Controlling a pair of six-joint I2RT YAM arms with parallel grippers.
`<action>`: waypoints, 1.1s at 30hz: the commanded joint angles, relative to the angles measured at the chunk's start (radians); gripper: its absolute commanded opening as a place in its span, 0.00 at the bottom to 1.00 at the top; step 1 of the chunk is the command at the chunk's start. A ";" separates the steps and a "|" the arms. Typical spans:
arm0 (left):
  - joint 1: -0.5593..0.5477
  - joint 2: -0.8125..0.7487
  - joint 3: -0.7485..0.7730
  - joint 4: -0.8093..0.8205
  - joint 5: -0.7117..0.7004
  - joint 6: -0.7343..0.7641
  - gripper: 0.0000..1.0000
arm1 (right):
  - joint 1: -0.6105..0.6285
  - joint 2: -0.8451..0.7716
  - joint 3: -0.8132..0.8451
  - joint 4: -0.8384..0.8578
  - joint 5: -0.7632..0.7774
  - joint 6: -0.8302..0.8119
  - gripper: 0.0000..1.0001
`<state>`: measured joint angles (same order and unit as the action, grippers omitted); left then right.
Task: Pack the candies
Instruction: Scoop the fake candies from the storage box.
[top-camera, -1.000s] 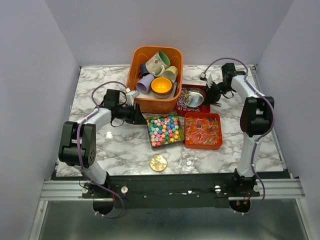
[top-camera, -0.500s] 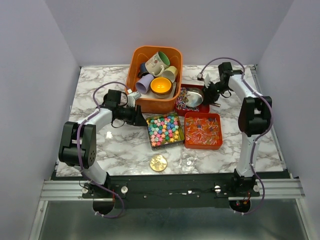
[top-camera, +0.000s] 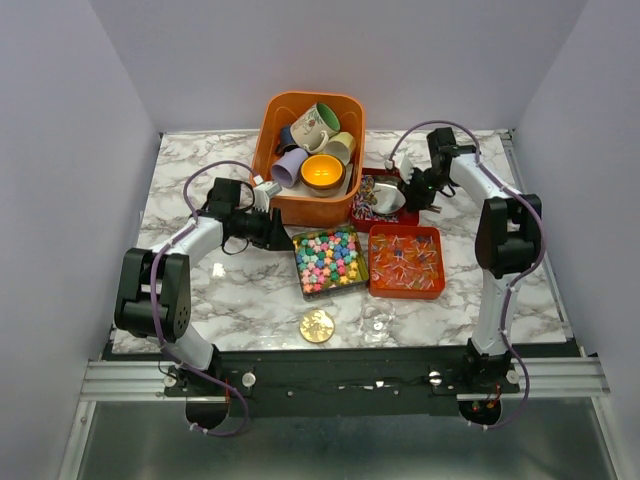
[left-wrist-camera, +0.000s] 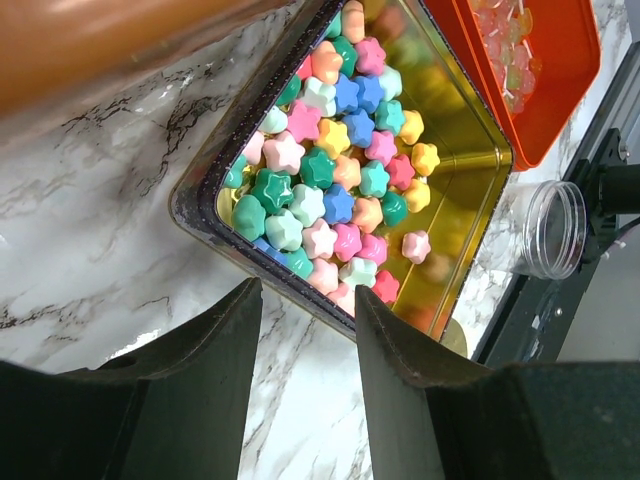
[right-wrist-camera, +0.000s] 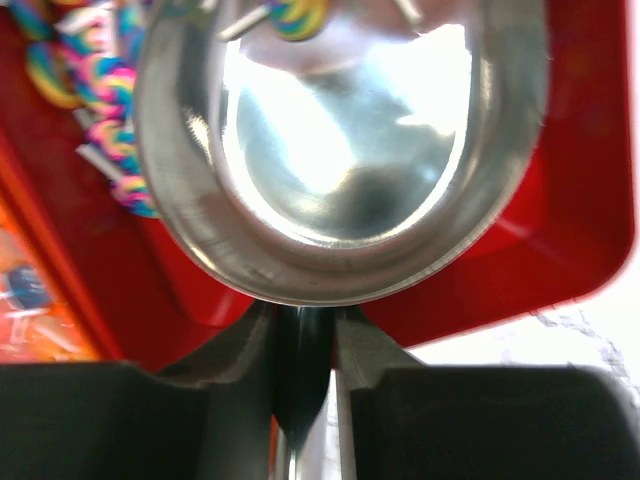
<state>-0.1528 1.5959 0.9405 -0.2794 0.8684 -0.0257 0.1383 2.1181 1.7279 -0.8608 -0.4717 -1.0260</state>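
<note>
The candies lie in three containers. Pastel star candies (left-wrist-camera: 340, 170) fill a gold tin (top-camera: 303, 283), orange-red wrapped ones (top-camera: 405, 258) fill an orange tray, and swirled multicolour ones (right-wrist-camera: 90, 90) sit in a red tray (top-camera: 402, 178). My right gripper (right-wrist-camera: 300, 315) is shut on the handle of a metal scoop (right-wrist-camera: 340, 150), whose bowl rests in the red tray with one swirled candy at its far rim. In the top view that gripper (top-camera: 412, 190) is at the tray's right side. My left gripper (left-wrist-camera: 308, 295) is open over bare marble just short of the tin's corner (left-wrist-camera: 200, 190).
An orange bin (top-camera: 268, 140) of ceramic mugs stands behind the trays, close to my left gripper (top-camera: 272, 230). A clear jar (top-camera: 378, 320) and a gold lid (top-camera: 317, 325) lie near the front edge. Walls close in the table on three sides.
My right arm has turned a little, keeping the scoop in the red tray. The left arm has stayed where it was.
</note>
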 joint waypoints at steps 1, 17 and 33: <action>-0.010 -0.031 -0.014 -0.012 -0.026 0.020 0.52 | 0.017 0.036 -0.004 0.062 -0.001 0.013 0.13; -0.037 0.003 0.015 -0.015 -0.034 0.020 0.52 | -0.077 0.170 0.332 -0.236 -0.366 0.037 0.01; -0.077 0.018 0.027 -0.050 -0.054 0.084 0.52 | -0.112 0.060 0.165 -0.229 -0.512 -0.003 0.01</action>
<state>-0.2169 1.6009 0.9405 -0.3187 0.8364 0.0303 0.0219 2.2673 1.9450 -1.1183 -0.8082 -1.0222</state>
